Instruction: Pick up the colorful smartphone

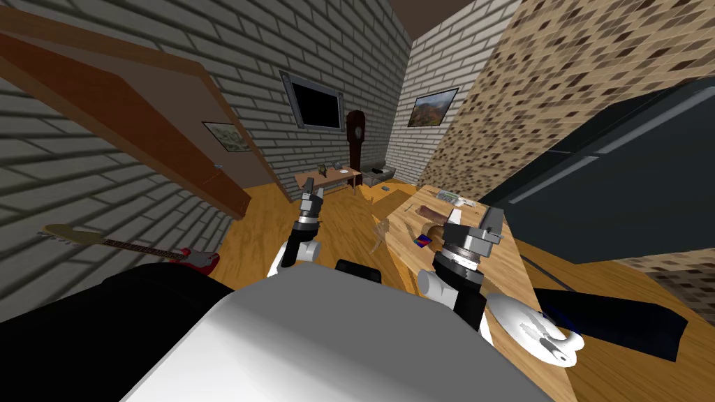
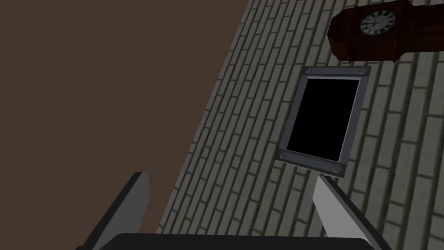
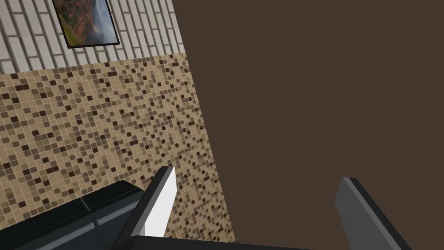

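Biggest thing on my right is a tall dark grey flat-fronted cabinet (image 1: 614, 188), sort of fridge-like. Beside it runs the long light wooden tabletop (image 1: 510, 272), which is where the job is. Nearest me on it sits a flat white plate-shaped thing (image 1: 537, 328). At the far end there's a pale magazine or book (image 1: 454, 198), can't tell which.

My right gripper (image 1: 476, 223) hangs above the middle of the tabletop, pointed up and away rather than down at the wood. Its two thin grey fingers (image 3: 161, 204) stand well apart with nothing between them. The left gripper (image 1: 312, 192) is raised over the wood floor, off to the left of the table, with its fingers (image 2: 130, 204) spread and empty too.

Smallest bit is the colourful smartphone (image 1: 421, 241), a little flat slab in blue, red and dark. It's lying on the tabletop near the left edge, just beside the right arm. Nothing touches it.

Progress-wise I'd call this barely started. I'm parked at the table with the phone seemingly in reach, but there's no approach, grasp or lift yet. As I read it, what's left is to tip the right hand down over the phone, close on its edges and raise it.
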Available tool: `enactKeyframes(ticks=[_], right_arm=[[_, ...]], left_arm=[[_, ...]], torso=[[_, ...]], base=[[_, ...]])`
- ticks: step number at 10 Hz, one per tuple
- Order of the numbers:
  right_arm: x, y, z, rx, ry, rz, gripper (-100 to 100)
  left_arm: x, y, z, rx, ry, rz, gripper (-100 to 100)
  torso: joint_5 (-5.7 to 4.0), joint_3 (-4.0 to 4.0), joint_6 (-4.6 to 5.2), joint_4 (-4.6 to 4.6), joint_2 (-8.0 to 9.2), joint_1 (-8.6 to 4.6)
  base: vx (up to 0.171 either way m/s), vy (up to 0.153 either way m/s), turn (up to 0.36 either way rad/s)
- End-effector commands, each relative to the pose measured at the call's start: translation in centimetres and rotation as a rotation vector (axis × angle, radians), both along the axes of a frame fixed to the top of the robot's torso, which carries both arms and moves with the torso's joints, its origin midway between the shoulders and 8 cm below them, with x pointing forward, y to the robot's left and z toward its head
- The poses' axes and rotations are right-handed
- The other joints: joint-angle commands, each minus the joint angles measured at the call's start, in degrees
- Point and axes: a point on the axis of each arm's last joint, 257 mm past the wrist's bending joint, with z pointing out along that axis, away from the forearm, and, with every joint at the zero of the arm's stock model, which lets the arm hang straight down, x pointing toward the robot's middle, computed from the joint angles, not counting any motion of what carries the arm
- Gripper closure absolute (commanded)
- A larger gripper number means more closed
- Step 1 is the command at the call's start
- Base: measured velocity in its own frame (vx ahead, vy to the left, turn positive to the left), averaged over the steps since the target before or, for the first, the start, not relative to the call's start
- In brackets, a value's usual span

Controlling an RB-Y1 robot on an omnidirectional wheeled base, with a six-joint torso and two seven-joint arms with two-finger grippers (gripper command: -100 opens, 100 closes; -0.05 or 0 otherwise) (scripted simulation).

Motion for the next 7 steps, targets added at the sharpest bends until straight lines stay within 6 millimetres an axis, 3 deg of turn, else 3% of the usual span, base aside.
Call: enactKeyframes(ticks=[1,4,5,7], right_arm=[[0.5,0.6,-0.6,-0.042,0.020,0.017,-100],[2.0,2.0,-3.0,-0.148,0.085,0.050,-100],[2.0,2.1,-3.0,-0.157,0.086,0.054,-100],[3.2,3.0,-5.7,-0.248,0.145,0.075,-100]], left_arm=[[0.0,0.0,0.0,0.000,0.000,0.000,0],[0.0,0.0,0.0,0.000,0.000,0.000,0],[0.0,0.0,0.0,0.000,0.000,0.000,0],[0.0,0.0,0.0,0.000,0.000,0.000,0]], torso=[[0.00,0.00,0.00,0.00,0.00,0.00],[0.02,-0.08,-0.01,-0.03,-0.13,0.09],[0.03,-0.10,-0.02,-0.04,-0.18,0.14],[0.03,-0.08,-0.02,-0.03,-0.14,0.12]], base=[[0.009,0.012,0.037],[0.035,0.033,0.068],[0.032,0.038,0.027],[0.041,0.037,0.088]])
